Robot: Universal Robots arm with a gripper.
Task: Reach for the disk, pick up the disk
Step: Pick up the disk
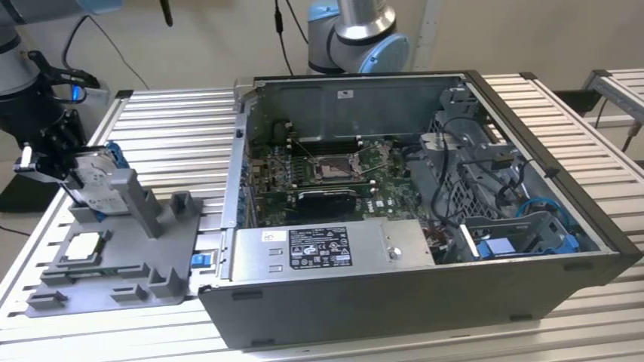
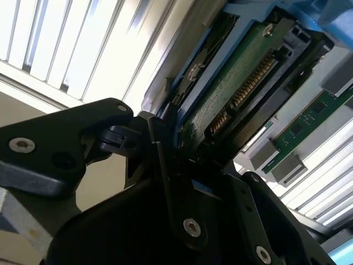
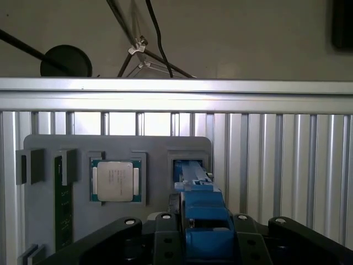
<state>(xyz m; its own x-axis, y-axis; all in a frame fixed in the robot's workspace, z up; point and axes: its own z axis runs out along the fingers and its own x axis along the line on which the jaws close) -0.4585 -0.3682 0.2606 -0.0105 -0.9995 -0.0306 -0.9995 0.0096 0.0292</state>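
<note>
The disk is a silver drive in a blue frame, standing on edge at a slot of the grey fixture on the exterior view's left. My gripper comes down on it from that side and is shut on the disk. In the first wrist view the blue frame edge of the disk sits between my black fingers, above the fixture's slot. The second wrist view shows the disk's green circuit-board face pressed against a finger. I cannot tell whether the disk is free of the slot.
A small square silver chip lies in a fixture pocket beside a green memory stick. An open computer case stands to the exterior view's right on the slatted metal table. A second arm's base rises behind it.
</note>
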